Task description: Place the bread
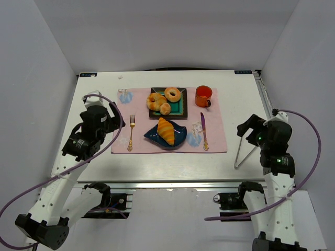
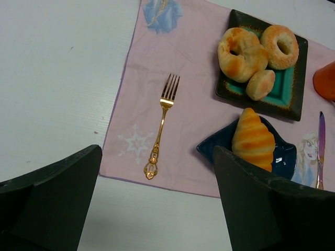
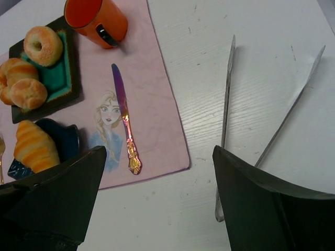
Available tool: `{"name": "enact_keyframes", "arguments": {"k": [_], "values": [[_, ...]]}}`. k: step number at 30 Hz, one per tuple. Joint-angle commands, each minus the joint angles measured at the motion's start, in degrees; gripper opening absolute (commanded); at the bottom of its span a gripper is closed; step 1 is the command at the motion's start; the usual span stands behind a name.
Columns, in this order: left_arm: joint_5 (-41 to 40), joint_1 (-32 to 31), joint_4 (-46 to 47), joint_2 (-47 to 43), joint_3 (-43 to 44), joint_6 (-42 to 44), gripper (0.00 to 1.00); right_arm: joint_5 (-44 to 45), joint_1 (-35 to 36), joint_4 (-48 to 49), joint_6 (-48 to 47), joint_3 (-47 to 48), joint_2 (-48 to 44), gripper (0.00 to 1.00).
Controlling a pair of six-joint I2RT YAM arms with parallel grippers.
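Overhead view of 2 robot arms at the near edge of a white surface [image 1: 246,89], with a pink placemat [image 1: 220,141] between them. The left tool [image 2: 157,157] hangs with its 2 fingers spread wide, holding nothing. The right tool [image 3: 159,151] is likewise spread and empty.

The bread [image 1: 166,130] – a long striped golden croissant – lies on a dark blue plate [image 1: 180,137], ahead and to the right of the left tool and well apart from both tools. Metal tongs [image 3: 229,104] lie on the surface just ahead of the right tool, untouched by it. A gold fork [image 2: 159,125] lies directly ahead of the left tool.

Judging by this, the placing step looks finished – the bread rests fully on the plate. The next move seems to call only for both arms to stay off the placemat.
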Motion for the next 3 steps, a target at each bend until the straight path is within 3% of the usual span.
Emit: {"name": "enact_keyframes", "arguments": {"k": [1,3], "values": [[-1.0,0.0,-0.3,-0.3,2.2,-0.2,0.98,2.7,0.0,-0.6,0.2,-0.4,-0.2,0.89],[-1.3,0.0,-0.8,-0.3,2.9,-0.1,0.98,2.6,0.0,-0.6,-0.1,-0.2,-0.2,0.89]]}}
